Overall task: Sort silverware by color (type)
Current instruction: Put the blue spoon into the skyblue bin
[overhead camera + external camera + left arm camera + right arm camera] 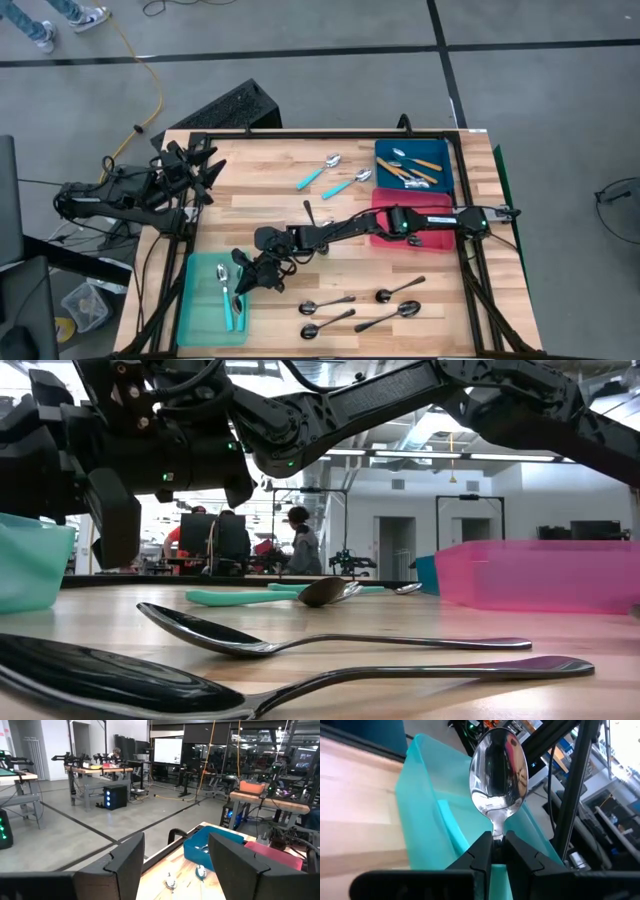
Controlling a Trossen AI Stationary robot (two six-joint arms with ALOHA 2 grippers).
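Hanging off the table's left edge, left gripper is spread wide and empty; right gripper over the teal bin pinches a teal-handled spoon; wood tabletop, grey taped concrete floor around

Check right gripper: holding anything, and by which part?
Yes. The right gripper pinches a teal-handled spoon at the neck just below its bowl, over the teal bin.
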